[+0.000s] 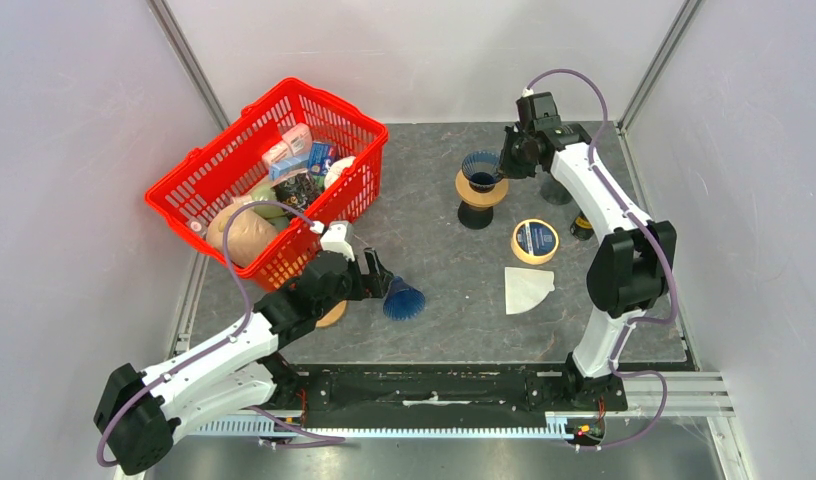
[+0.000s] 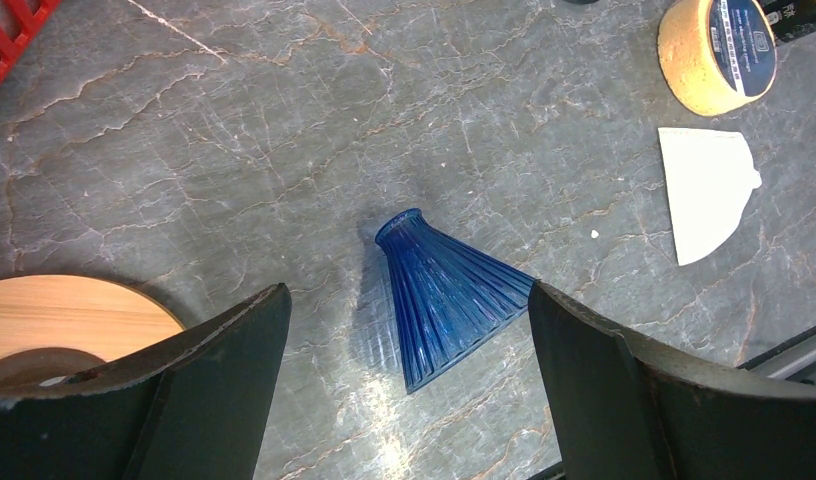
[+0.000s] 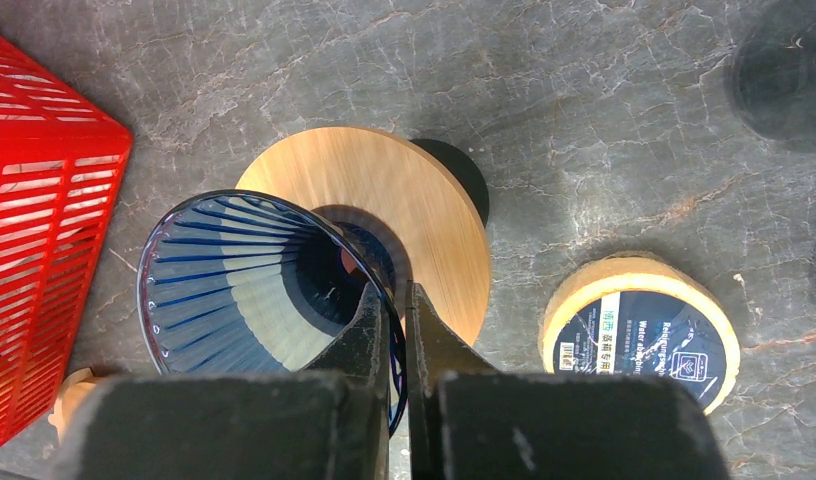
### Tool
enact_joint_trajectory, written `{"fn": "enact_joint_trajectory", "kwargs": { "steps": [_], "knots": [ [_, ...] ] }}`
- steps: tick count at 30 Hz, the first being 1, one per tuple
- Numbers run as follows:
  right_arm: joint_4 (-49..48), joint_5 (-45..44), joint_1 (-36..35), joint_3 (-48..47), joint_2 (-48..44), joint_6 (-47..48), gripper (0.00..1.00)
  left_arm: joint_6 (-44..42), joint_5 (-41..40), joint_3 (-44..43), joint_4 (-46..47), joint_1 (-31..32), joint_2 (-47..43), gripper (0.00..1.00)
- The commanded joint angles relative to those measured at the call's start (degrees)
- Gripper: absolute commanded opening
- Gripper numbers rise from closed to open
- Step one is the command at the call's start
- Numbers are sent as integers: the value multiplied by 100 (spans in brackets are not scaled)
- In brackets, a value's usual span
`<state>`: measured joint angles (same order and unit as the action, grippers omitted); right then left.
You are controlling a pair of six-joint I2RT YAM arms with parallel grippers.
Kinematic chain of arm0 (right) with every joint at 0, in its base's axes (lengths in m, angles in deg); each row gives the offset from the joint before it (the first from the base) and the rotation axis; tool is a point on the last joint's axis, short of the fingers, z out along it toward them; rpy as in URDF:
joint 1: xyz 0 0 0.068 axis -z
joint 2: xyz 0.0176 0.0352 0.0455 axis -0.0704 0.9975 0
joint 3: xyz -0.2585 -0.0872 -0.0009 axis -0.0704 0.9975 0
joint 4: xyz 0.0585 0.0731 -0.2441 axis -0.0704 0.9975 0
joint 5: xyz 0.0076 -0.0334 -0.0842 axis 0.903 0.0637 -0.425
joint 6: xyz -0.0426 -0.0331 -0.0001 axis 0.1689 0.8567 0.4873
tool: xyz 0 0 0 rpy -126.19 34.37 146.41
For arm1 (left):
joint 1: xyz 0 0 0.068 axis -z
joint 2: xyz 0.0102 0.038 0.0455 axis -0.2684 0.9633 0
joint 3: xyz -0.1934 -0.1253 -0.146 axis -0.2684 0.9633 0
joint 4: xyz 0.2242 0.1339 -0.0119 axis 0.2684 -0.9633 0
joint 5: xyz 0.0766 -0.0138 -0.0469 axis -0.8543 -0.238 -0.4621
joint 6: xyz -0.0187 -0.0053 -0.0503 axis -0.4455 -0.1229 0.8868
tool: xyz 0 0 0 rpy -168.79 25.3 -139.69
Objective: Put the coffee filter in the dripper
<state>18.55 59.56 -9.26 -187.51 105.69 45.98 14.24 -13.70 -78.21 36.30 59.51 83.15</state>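
Observation:
A white folded coffee filter (image 1: 527,288) lies flat on the grey table; it also shows in the left wrist view (image 2: 706,190). One blue ribbed dripper (image 1: 481,168) sits upright on a round wooden stand (image 1: 481,192) at the back. My right gripper (image 1: 509,155) is shut on its rim; in the right wrist view the fingers (image 3: 396,300) pinch the dripper's wall (image 3: 244,280). A second blue dripper (image 1: 404,300) lies on its side. My left gripper (image 2: 406,295) is open just above it (image 2: 449,300), one finger on each side, not touching.
A red basket (image 1: 199,190) of groceries stands at back left. A tape roll (image 1: 535,240) lies between the stand and the filter. A wooden disc (image 2: 64,315) lies under my left arm. Small dark objects (image 1: 556,190) sit near the right arm.

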Motion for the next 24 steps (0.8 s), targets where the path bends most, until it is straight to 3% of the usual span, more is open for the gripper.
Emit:
{"fn": "enact_joint_trajectory", "kwargs": {
  "steps": [1,17,24],
  "knots": [
    [1583,-1144,54,563,731,579,0,-8,-205,-142,141,-17,-77,95],
    [2080,-1906,-51,613,1307,587,0,9,-254,-64,222,-17,-29,95],
    [2001,-1635,-93,523,1125,674,0,10,-246,-91,190,-17,-115,95]
  ]
}}
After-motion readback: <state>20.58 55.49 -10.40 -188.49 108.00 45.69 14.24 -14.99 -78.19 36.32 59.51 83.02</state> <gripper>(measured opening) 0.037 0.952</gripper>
